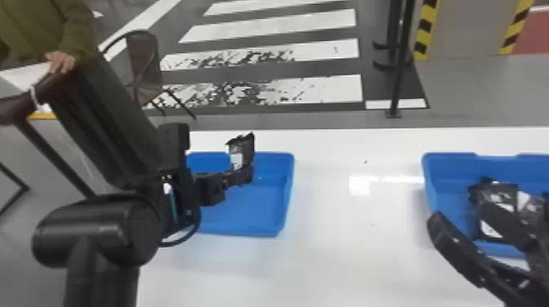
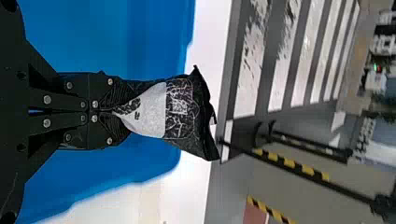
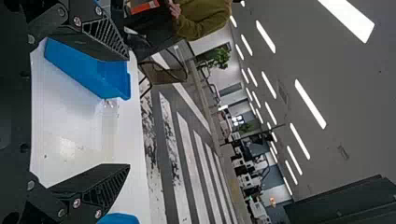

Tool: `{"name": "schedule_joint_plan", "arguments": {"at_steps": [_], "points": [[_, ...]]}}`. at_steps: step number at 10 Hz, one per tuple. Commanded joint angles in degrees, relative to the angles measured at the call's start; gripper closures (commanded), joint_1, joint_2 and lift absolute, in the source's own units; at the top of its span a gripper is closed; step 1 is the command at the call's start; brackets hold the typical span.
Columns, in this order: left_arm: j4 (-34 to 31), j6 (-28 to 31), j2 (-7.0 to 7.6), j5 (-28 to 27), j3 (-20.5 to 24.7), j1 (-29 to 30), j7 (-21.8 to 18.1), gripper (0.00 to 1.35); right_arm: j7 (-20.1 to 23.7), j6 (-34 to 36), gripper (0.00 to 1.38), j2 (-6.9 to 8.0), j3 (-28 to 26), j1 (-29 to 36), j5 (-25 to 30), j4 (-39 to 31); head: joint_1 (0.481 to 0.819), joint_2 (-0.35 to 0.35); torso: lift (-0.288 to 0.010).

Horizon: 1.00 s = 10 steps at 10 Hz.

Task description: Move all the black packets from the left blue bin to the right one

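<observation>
Black packet (image 1: 246, 150), upright, pinched in left tool (image 1: 242, 175)

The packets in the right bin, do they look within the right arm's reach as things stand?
Probably yes: the right end effector is open and looks close to the packets, and the bin has no lid.

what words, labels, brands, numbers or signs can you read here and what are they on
No text can be read for certain.
Glossy black packet in the left claw: marks on its white label and pale print, too small to read.
Black packets in the right blue plastic bin: white patches, no readable words.
</observation>
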Motion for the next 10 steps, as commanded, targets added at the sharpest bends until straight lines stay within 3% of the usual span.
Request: {"name": "schedule_joint_plan", "arguments": {"at_steps": [1, 7, 10], "points": [[-3.43, -2.55, 0.09, 4.61, -4.77, 1.96, -0.55, 1.21, 1.36, 2.27, 0.22, -0.28, 1.68, -4.24, -0.73, 0.50, 0.695, 0.196, -0.140], [-5.40, -6.77, 1.32, 15.92, -21.11, 1.54, -1.61, 1.21, 4.52, 5.93, 0.22, -0.28, 5.56, -19.29, -1.65, 8.66, 0.695, 0.018, -0.140], [-6.24, -7.47, 2.29, 19.12, -26.37, 0.83, -1.87, 1.21, 4.52, 5.93, 0.22, -0.45, 5.90, -24.49, -0.73, 14.14, 0.695, -0.070, -0.140]]}}
